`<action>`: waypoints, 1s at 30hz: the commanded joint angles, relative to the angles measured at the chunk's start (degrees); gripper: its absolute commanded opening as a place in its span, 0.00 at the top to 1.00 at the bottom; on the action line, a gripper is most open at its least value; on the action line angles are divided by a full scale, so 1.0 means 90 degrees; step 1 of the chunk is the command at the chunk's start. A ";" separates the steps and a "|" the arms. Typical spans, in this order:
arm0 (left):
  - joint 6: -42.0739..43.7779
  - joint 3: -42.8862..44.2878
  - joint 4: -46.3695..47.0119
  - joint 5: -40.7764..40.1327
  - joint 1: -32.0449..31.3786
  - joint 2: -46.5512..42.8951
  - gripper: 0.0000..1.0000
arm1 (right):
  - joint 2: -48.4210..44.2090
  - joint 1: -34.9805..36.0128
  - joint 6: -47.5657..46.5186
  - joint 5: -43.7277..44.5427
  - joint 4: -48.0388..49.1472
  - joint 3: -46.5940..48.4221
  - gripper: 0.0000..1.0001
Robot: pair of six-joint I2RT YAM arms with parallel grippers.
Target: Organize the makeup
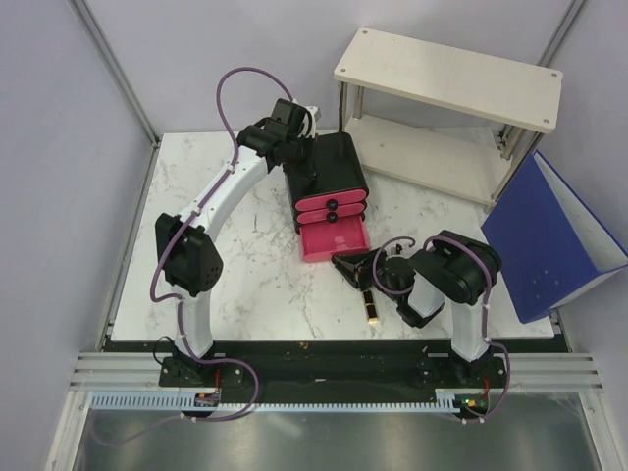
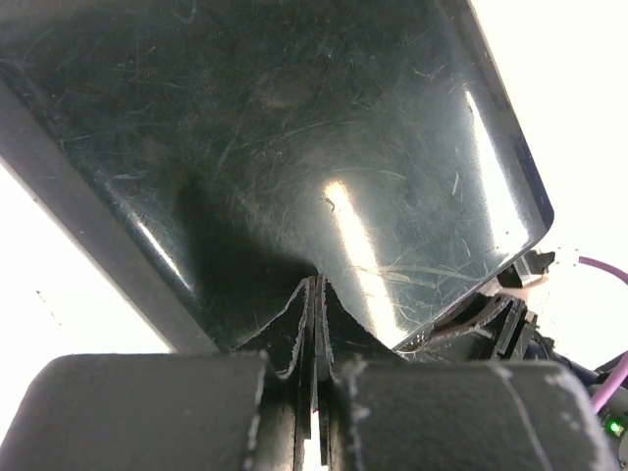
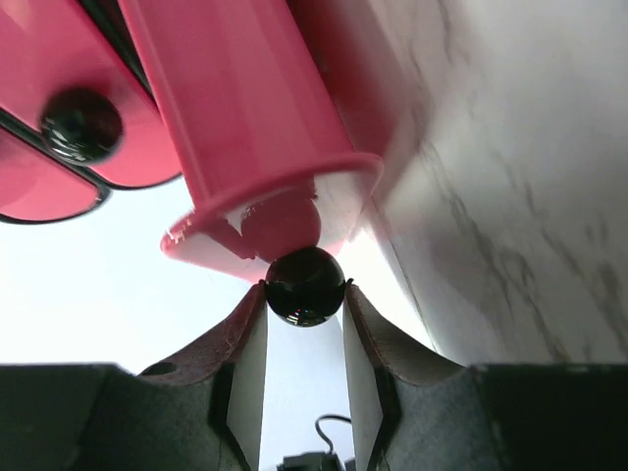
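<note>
We've got the right gripper (image 3: 304, 297) pinching the knob (image 3: 304, 280) of the open pink drawer (image 1: 334, 240). The lipstick (image 1: 370, 306) lies on the surface (image 1: 255, 285) just nearer that arm's base, lengthwise near-to-far. Left gripper (image 2: 314, 294), closed, sits against the black box (image 2: 294, 147).

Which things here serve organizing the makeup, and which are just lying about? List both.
Job:
- black-gold lipstick
- black box, with the shut left gripper against it
- open pink drawer, its knob gripped by the right gripper

Lying about:
- white shelf
- blue container
</note>
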 commanded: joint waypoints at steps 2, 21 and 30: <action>0.0266 -0.0182 -0.0924 -0.0105 0.0006 0.0445 0.98 | -0.0816 0.0095 -0.0221 -0.0317 -0.1857 0.0025 0.63; 0.0256 -0.0173 -0.0914 -0.0056 0.0006 0.0386 0.98 | -0.4020 0.0241 -0.7058 0.0678 -1.2797 0.4236 0.24; 0.0246 -0.0182 -0.0914 0.0003 0.0006 0.0454 0.98 | -0.4422 0.0983 -0.6894 0.1353 -1.3326 0.3445 0.26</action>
